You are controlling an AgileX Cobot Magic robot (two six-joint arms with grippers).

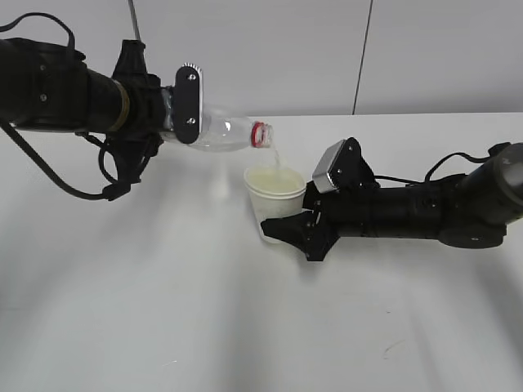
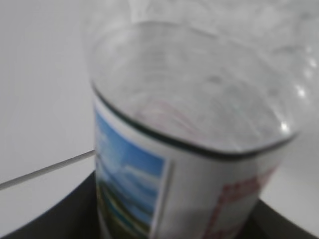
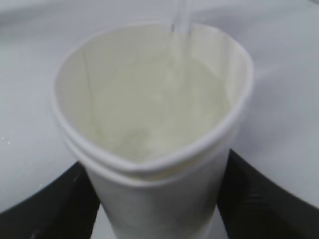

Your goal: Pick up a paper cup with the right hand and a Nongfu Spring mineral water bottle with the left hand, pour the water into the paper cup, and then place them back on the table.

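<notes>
The left hand (image 1: 181,110) holds the Nongfu Spring mineral water bottle (image 1: 225,131) closed around its lower body, and the bottle lies almost horizontal in the air, the neck with the red ring pointing right and a little down. The plastic is clear and thin, with soft ribs; in the left wrist view the bottle (image 2: 199,114) fills the picture, its glossy label showing a blue and green picture and some red print. From the mouth a thin stream of the water (image 1: 276,158) falls into the paper cup (image 1: 274,196).

The cup stands upright just under the bottle mouth, near the middle of the white table (image 1: 163,310). The right hand (image 1: 288,226) grips it low on its wall. In the right wrist view the cup (image 3: 149,134) is matte cream paper with a rolled rim, pressed to a slightly oval shape between the black fingers (image 3: 259,194). The stream (image 3: 180,20) enters at the far side, and the inside looks pale yellowish and wet.
</notes>
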